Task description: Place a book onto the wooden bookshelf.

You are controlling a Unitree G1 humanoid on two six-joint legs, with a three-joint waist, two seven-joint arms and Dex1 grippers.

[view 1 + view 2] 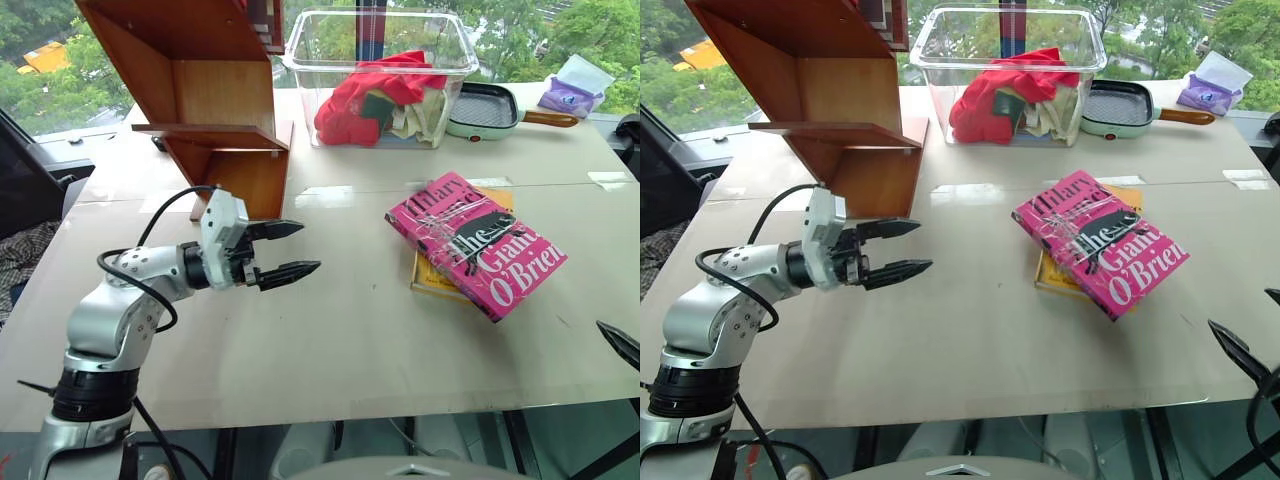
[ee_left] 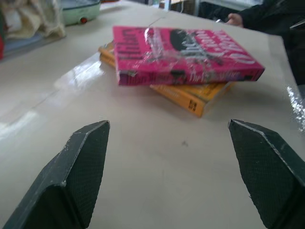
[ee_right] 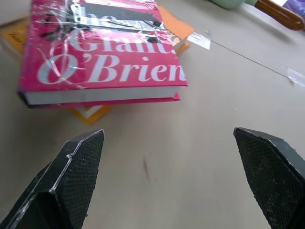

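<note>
Left eye view: clear bin (image 1: pixel 300 70) holds red cloth (image 1: pixel 372 100).

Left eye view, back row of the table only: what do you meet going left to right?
wooden bookshelf → clear plastic bin holding red cloth → pale green pan with a wooden handle → purple packet.

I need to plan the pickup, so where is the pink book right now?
The pink book lies flat on the yellow book, on the table's right side in the head views, nearer than the clear bin, untouched by either gripper.
</note>
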